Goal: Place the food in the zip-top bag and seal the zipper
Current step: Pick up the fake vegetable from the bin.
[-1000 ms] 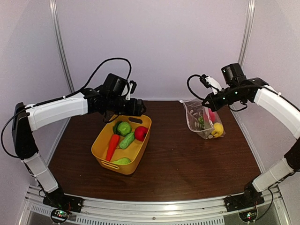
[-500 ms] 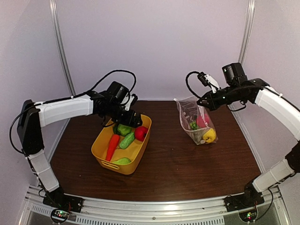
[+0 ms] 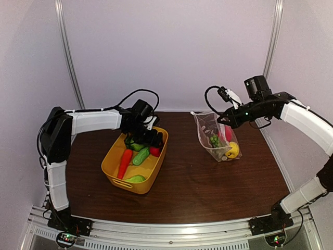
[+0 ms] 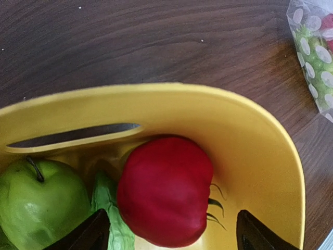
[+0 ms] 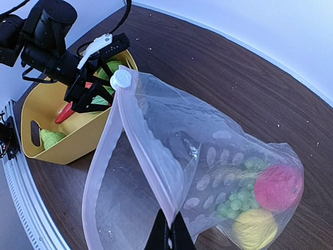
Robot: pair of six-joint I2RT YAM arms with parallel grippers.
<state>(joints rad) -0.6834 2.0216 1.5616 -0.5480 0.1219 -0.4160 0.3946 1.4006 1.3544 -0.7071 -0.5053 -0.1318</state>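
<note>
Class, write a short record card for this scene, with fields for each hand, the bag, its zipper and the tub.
left hand: open, fingers either side of the red tomato in the yellow tub
right hand: shut on the zip-top bag at its mouth edge
bag contents: grapes, lemon, red fruit
zipper: unsealed, mouth open
tub contents: red tomato, green fruit, carrot, cucumber

Tub (image 3: pixel 110 165) (holding food (image 3: pixel 124 161)) sits left of the bag (image 3: pixel 209 126).
</note>
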